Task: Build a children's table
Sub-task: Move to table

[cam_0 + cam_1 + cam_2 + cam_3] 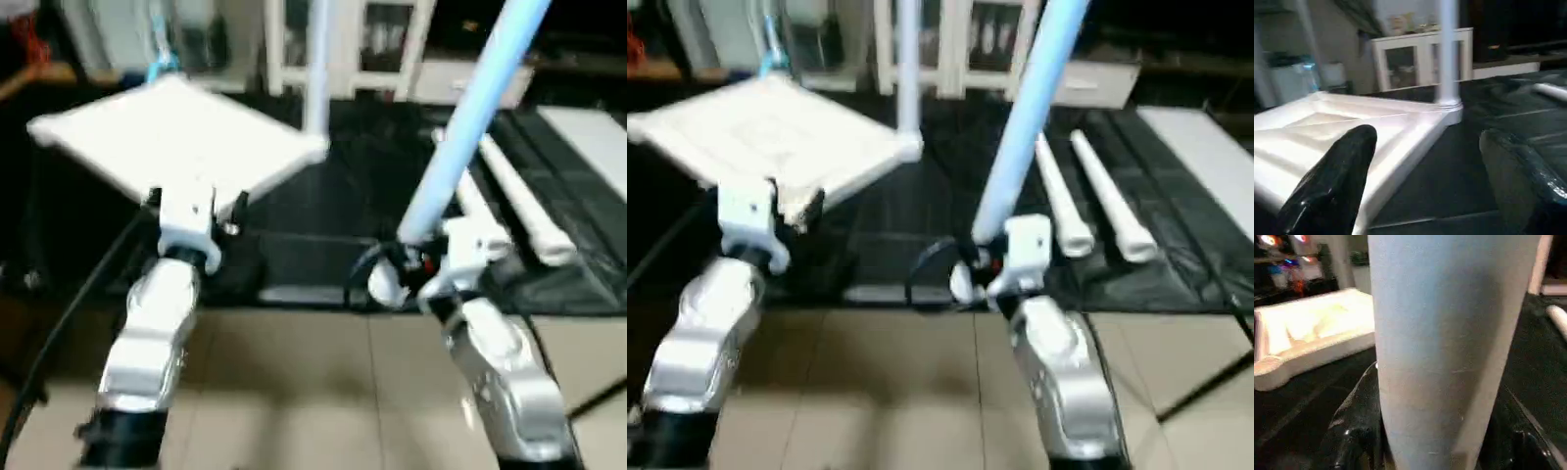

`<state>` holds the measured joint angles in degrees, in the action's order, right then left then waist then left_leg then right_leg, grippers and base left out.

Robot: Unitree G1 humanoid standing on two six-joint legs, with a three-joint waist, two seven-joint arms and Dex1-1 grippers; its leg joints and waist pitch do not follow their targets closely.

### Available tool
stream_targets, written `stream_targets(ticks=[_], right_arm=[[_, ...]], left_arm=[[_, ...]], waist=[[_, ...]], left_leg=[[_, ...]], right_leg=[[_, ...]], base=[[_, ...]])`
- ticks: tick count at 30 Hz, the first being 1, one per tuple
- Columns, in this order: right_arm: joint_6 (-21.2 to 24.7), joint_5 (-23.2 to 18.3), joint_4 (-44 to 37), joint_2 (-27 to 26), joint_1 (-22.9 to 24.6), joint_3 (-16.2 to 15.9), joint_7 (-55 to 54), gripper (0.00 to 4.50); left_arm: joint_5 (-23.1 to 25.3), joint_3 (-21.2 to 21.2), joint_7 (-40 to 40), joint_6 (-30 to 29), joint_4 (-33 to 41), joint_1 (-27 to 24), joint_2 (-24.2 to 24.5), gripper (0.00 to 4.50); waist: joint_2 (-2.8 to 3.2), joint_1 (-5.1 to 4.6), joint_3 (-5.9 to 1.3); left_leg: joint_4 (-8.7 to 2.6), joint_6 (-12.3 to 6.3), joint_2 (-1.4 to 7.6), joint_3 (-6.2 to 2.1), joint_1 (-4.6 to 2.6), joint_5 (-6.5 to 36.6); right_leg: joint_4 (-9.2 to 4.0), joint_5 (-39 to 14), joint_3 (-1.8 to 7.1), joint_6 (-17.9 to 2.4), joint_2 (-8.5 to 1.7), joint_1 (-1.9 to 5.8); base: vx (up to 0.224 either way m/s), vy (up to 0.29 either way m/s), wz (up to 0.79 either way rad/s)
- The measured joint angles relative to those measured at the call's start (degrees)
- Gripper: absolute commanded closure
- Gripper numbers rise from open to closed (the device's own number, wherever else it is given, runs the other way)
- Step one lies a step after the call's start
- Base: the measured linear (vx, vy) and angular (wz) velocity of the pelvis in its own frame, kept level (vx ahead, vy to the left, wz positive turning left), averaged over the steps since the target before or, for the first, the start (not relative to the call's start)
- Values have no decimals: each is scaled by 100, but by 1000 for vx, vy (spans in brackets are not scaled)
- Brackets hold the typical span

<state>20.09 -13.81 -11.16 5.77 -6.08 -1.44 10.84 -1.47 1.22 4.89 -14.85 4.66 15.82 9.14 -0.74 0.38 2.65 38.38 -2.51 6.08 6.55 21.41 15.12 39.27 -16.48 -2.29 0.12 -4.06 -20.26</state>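
The children's table top (176, 137) lies with its ribbed underside up on the black mat, at the left. One white leg (316, 69) stands upright in its far right corner socket. My left gripper (194, 204) is at the top's near edge and is open. One black finger (1337, 186) is over the ribs and the other is off the edge. My right gripper (411, 257) is shut on the lower end of a second leg (470, 117). It holds this leg tilted up and to the right above the mat. Two more legs (1058, 201) (1112, 206) lie side by side on the mat to the right.
A black mat (323, 215) covers the work surface, and its near edge meets the tiled floor (313, 392). A white glass-door cabinet (362, 49) stands behind it. A flat white board (598, 137) lies at the far right. A black cable runs beside my left forearm.
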Motion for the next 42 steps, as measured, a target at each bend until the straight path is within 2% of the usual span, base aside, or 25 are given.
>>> stream_targets(ticks=[2,3,4,5,8,11,12,15,17,19,21,22,24,25,27,28,29,30,31,33,35,37,39,40,42], right_arm=[[-1,14,-5,40,-14,156,-38,267],[-7,23,-13,45,-20,179,-40,267],[-14,33,-14,23,-27,173,-40,267],[-12,43,-10,-3,-14,151,-40,267],[-7,25,-14,-132,-68,-94,-29,267],[-8,6,-18,-64,-61,-55,-35,267],[-7,7,-17,-16,-44,-3,-35,267],[2,45,-4,98,-1,196,-40,267],[0,53,-9,66,-31,183,-31,267],[3,67,-4,-98,-69,-44,11,267],[3,62,-12,-112,-79,-201,86,267],[3,62,-11,-82,-80,-196,82,267],[2,61,-11,-50,-76,-162,79,267],[-1,60,-10,-23,-72,-130,78,267],[5,66,32,78,-23,-1,67,267],[4,71,31,84,-29,76,65,267],[-2,71,21,66,-37,92,67,267],[-4,70,12,51,-41,90,71,267],[-11,71,0,27,-48,91,70,267],[-11,78,21,-58,-25,85,62,267],[-11,69,13,-147,-35,-165,81,267],[-12,60,4,-146,-35,-138,62,267],[-24,60,-2,-132,-33,-118,25,267],[-35,65,-12,-116,-17,-104,9,267],[-39,76,-3,-63,76,-8,-29,267]], left_arm=[[-2,97,8,1,0,1,-36,76],[-1,93,8,2,2,2,-23,76],[-5,81,16,7,3,16,-12,76],[-5,60,33,7,2,8,3,76],[-10,-105,53,5,-21,-4,75,76],[-35,-177,55,5,-22,8,73,76],[-43,-170,56,5,-23,26,25,76],[-74,81,96,4,-23,42,-121,76],[-90,68,95,7,-15,46,-75,76],[-87,-117,83,5,-21,-24,26,76],[-84,-256,55,3,-42,-28,73,76],[-83,-262,54,4,-37,-26,67,76],[-84,-251,56,5,-28,-12,46,76],[-80,-248,57,10,-11,-16,38,76],[-70,-24,78,2,-24,-31,-129,76],[-71,29,97,2,-23,-32,-134,76],[-71,18,97,4,-20,-21,-103,76],[-71,0,97,5,-12,-20,-74,76],[-71,-29,99,7,-3,-16,-62,76],[-72,-72,103,12,3,-34,-6,76],[-68,-190,102,10,-21,-47,54,76],[-61,-222,106,10,-44,-39,75,76],[-60,-221,115,10,-57,-23,56,76],[-60,-205,120,16,-73,19,48,76],[-63,-60,148,15,-139,35,-78,76]], waist=[[29,38,-12],[71,46,-25],[220,52,-32],[250,24,-27],[227,-118,-23],[113,-259,-28],[109,-232,-27],[114,-95,-19],[280,-53,-60],[236,-177,-38],[151,-228,-73],[121,-259,-84],[-49,-328,-72],[-174,-327,-69],[-170,-210,-57],[-149,-141,-56],[-127,-107,-50],[-86,-67,-47],[92,-46,-34],[261,-62,19],[236,-157,24],[215,-212,9],[154,-295,-2],[13,-320,-33],[75,-256,-8]], left_leg=[[191,-38,29,-43,21,23],[52,-32,110,-57,25,20],[-129,232,245,-46,-30,-141],[-144,437,304,-36,-74,-201],[-210,411,230,-42,-147,-147],[-208,368,86,24,-260,-77],[-204,306,92,44,-234,-48],[226,-40,104,4,-35,151],[-105,128,281,-28,35,-62],[-117,345,219,-86,-84,-52],[-115,286,138,-120,-152,21],[-142,266,68,-109,-215,43],[-209,295,-74,-28,-339,73],[-201,319,-132,47,-377,114],[181,-83,-118,-9,-300,349],[478,-76,-117,-68,-179,348],[522,-11,-113,-108,-106,312],[413,22,-77,-128,-56,292],[37,93,89,-135,-26,248],[-38,448,263,-134,-94,-110],[-99,390,180,-150,-143,-65],[-152,326,95,-137,-260,-17],[-166,297,0,-83,-345,35],[-167,324,-103,-4,-388,74],[-77,37,-90,18,-384,254]], right_leg=[[-140,16,-13,-13,14,124],[-192,18,-24,-16,81,160],[-238,22,-106,-19,152,244],[-252,16,-139,-16,156,277],[-207,-77,-148,-335,108,238],[-98,-54,-89,-89,-38,153],[-129,-52,-63,38,-29,209],[-324,-51,-26,30,21,360],[-441,-79,-157,57,168,491],[-193,-273,-168,-174,134,401],[301,-292,-169,-90,102,99],[399,-245,-151,42,69,-125],[89,-94,-54,94,-11,-311],[-40,312,34,-8,-58,-299],[-108,229,107,-86,22,-154],[-206,229,133,-92,72,-38],[-261,229,127,-109,87,53],[-286,210,105,-107,104,120],[-341,186,-13,-92,196,223],[-348,93,-145,-29,253,336],[-152,-107,-144,-327,219,271],[149,-83,-158,-244,150,115],[66,3,-140,-146,48,-15],[-147,224,-35,43,-50,-12],[-226,139,24,39,-22,109]], base=[[47,-52,0],[0,0,0],[65,47,8],[65,47,8],[104,72,9],[101,16,4],[102,-23,5],[114,-15,1],[111,22,3],[149,57,-2],[160,36,-1],[112,8,-6],[105,-3,-3],[108,-77,13],[113,-83,10],[107,-40,-7],[107,-40,-7],[95,1,-4],[96,56,7],[104,93,5],[124,127,3],[135,65,5],[127,29,0],[109,-40,7],[115,-41,7]])
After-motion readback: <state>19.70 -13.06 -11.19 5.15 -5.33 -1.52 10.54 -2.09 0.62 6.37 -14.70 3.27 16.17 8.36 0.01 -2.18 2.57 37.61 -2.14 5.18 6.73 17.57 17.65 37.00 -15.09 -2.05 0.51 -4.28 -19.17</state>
